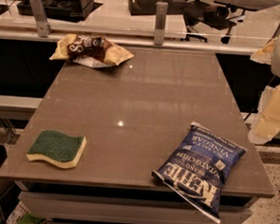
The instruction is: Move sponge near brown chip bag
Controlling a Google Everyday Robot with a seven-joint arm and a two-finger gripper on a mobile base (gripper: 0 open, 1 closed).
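Observation:
The sponge, with a dark green top and pale yellow foam body, lies flat at the front left corner of the grey table. The brown chip bag, wrinkled with yellow edges and white lettering, lies at the far left corner of the table. My gripper shows as pale yellow and white parts at the right edge of the camera view. It hangs beyond the table's right side, far from both the sponge and the brown bag, and holds nothing that I can see.
A larger dark blue Kettle chip bag lies at the front right, overhanging the table's front edge. A rail with metal posts runs behind the table. Office chairs stand beyond it.

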